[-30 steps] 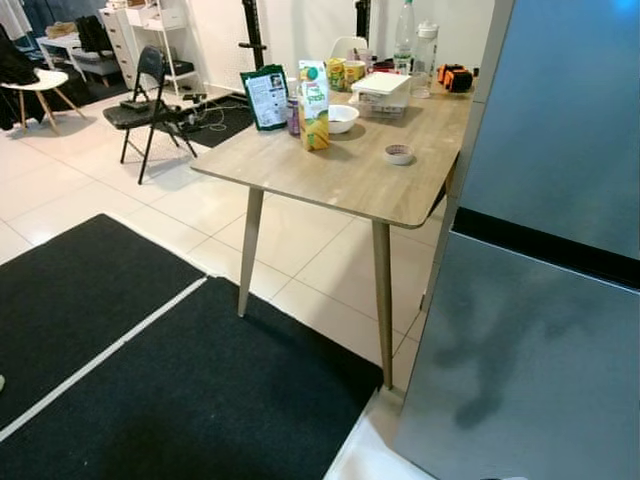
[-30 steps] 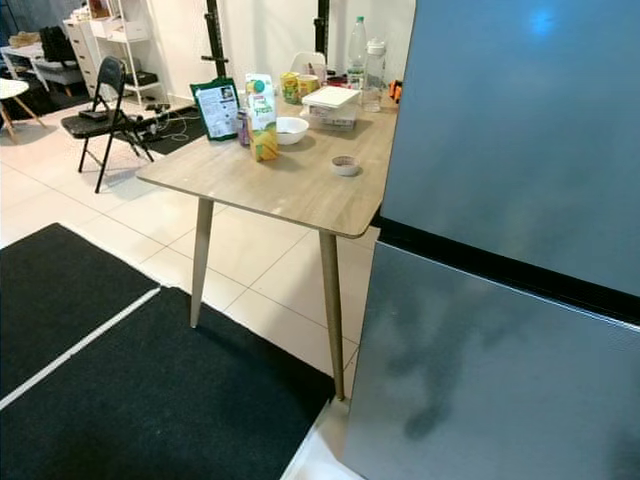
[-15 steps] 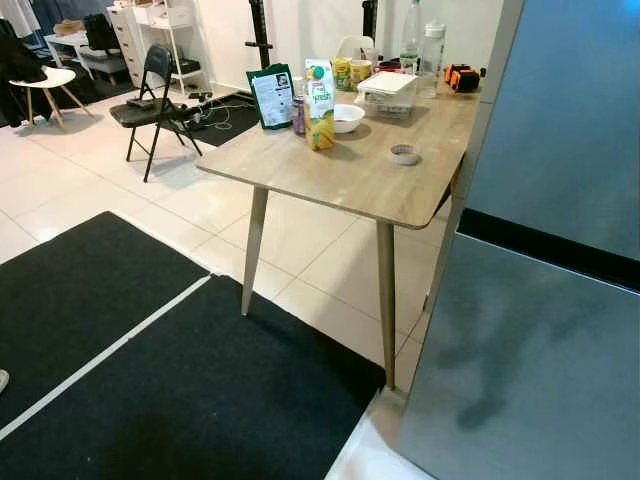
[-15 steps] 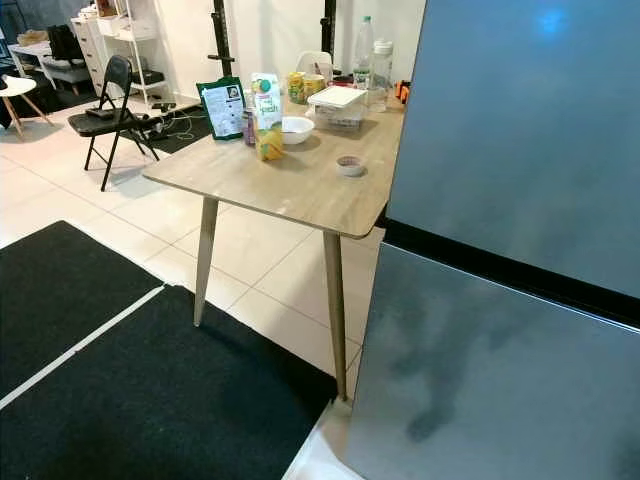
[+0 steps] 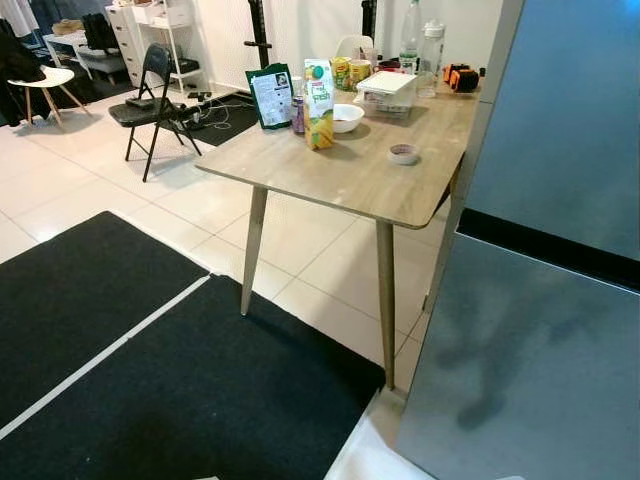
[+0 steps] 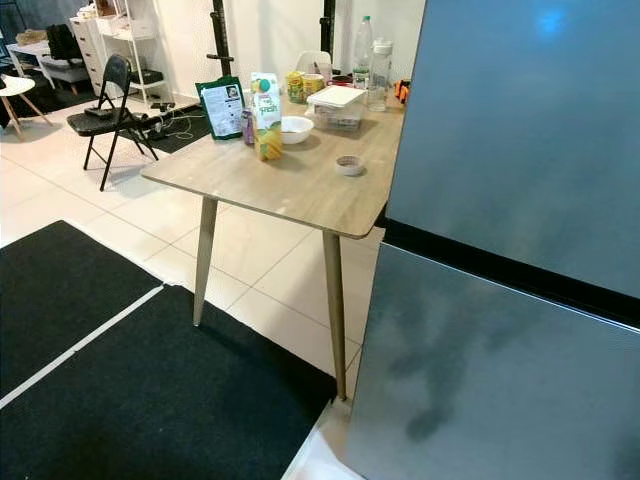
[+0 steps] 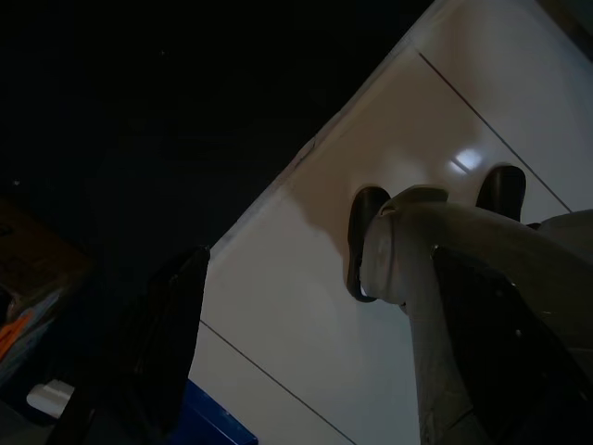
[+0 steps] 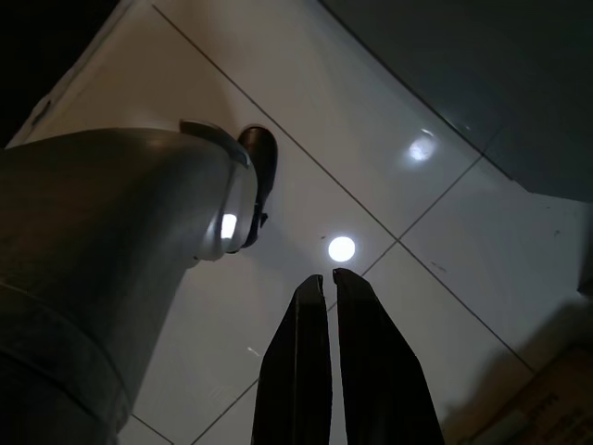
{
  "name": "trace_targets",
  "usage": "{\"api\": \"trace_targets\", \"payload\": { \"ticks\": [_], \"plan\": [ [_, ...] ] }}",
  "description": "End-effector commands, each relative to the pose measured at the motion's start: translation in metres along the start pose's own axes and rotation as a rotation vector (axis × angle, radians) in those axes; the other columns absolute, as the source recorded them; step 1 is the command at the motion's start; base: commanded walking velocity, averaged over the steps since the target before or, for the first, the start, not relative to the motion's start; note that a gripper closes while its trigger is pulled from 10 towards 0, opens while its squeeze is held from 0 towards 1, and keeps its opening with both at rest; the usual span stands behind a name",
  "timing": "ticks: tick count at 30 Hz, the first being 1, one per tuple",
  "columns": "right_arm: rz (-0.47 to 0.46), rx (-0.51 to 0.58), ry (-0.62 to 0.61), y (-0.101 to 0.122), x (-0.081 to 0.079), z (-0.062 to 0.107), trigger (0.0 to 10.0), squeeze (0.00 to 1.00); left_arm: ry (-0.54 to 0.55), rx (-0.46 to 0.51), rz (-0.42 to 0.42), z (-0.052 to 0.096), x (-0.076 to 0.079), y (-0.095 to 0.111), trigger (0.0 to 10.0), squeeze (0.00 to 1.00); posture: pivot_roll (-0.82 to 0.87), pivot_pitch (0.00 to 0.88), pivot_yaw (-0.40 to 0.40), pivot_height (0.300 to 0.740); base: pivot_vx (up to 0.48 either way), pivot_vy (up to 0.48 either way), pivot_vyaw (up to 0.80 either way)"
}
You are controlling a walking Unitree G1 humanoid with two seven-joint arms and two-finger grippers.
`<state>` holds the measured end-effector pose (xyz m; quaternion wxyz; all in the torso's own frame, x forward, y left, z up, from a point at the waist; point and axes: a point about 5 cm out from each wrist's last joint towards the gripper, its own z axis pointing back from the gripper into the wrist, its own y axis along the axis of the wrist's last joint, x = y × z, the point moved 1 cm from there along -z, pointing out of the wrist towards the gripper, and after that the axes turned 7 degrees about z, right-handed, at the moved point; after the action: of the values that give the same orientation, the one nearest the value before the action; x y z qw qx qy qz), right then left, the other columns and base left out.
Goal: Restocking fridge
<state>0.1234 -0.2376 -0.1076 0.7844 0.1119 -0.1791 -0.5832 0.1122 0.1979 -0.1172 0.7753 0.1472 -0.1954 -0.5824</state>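
A tall grey fridge (image 5: 560, 150) stands at the right, both its doors shut, with a black gap above the lower door (image 5: 530, 370). Beside it a wooden table (image 5: 340, 170) carries a juice carton (image 5: 318, 90), a white bowl (image 5: 345, 118), a roll of tape, a clear plastic box (image 5: 386, 92), two tall bottles (image 5: 409, 35), cans (image 5: 350, 72) and a green bag (image 5: 267, 96). My right gripper (image 8: 331, 278) hangs shut over the white floor tiles beside my leg (image 8: 111, 241). My left gripper (image 7: 324, 306) hangs in the dark with its fingers (image 7: 176, 343) spread apart and nothing between them.
A black mat (image 5: 150, 380) with a white stripe covers the floor before me. A black folding chair (image 5: 150, 95) stands beyond the table's left end, with a white chair (image 5: 45, 80) and shelves further back. The table's front leg (image 5: 384, 300) stands close to the fridge.
The head camera has shifted slightly, so the table sits a little differently in the picture. The things on the table and the fridge doors have not moved.
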Motion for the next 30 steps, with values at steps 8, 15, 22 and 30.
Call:
{"api": "trace_targets", "payload": {
  "ticks": [8, 15, 22, 30],
  "plan": [
    [0.034, -0.013, -0.016, 0.005, 0.002, -0.001, 10.0, 0.00, 0.028, 0.014, -0.011, -0.003, 0.003, 0.010, 10.0, 0.00, -0.10, 0.000, 0.045, 0.740, 0.000, 0.000, 0.00],
    [0.052, 0.015, -0.017, 0.021, 0.003, -0.004, 10.0, 0.00, 0.017, 0.075, -0.033, -0.007, 0.006, 0.034, 10.0, 0.00, -0.08, 0.000, 0.034, 0.740, 0.000, 0.000, 0.00],
    [0.046, 0.038, -0.021, 0.033, 0.003, -0.005, 10.0, 0.00, 0.047, 0.055, -0.087, -0.006, -0.001, 0.035, 10.0, 0.00, -0.09, 0.000, 0.034, 0.740, 0.000, 0.000, 0.00],
    [0.026, 0.032, 0.037, 0.028, -0.006, -0.006, 10.0, 0.00, 0.039, 0.046, -0.107, -0.007, 0.004, 0.035, 10.0, 0.00, -0.09, 0.000, 0.046, 0.740, 0.000, 0.000, 0.00]
  ]
}}
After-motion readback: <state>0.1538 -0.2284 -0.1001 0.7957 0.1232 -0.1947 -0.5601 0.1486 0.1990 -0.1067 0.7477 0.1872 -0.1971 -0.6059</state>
